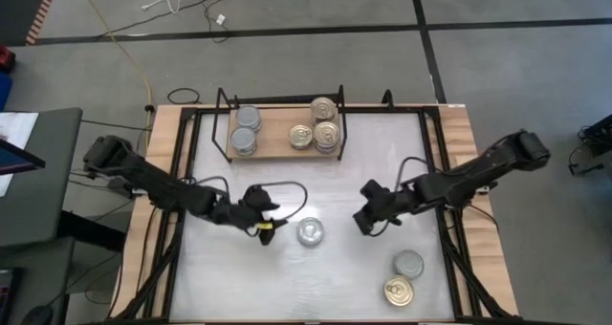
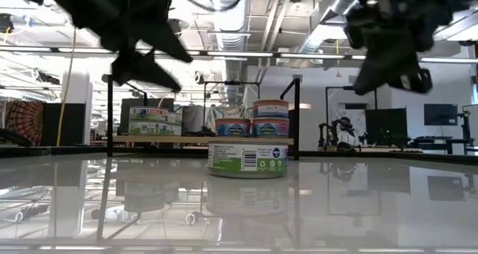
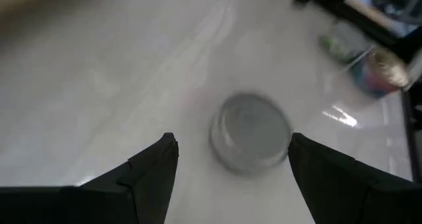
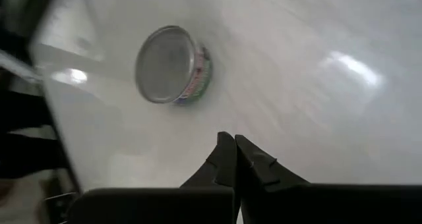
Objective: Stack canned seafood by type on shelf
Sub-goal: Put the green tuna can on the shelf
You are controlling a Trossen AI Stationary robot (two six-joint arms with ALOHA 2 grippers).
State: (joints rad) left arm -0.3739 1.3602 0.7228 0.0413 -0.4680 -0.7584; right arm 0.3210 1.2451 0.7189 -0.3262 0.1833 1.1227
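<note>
One silver-topped can point(image 1: 310, 232) stands by itself on its base mid-table, also seen in the low view point(image 2: 248, 155). My left gripper point(image 1: 267, 218) hovers just left of it, open. In the left wrist view its fingers point(image 3: 231, 140) frame the can point(image 3: 250, 132) without touching it. My right gripper point(image 1: 368, 220) is shut and raised to the can's right, holding nothing point(image 4: 231, 141). The wooden shelf point(image 1: 277, 151) at the far side carries silver-topped cans point(image 1: 246, 129) on its left and gold-topped cans point(image 1: 323, 124) on its right.
A silver-topped can point(image 1: 408, 264) and a gold-topped can point(image 1: 399, 291) stand near the table's near right corner. A black wire frame point(image 1: 222, 124) rims the shelf. Bare white tabletop point(image 1: 287, 287) lies between the arms and the near edge.
</note>
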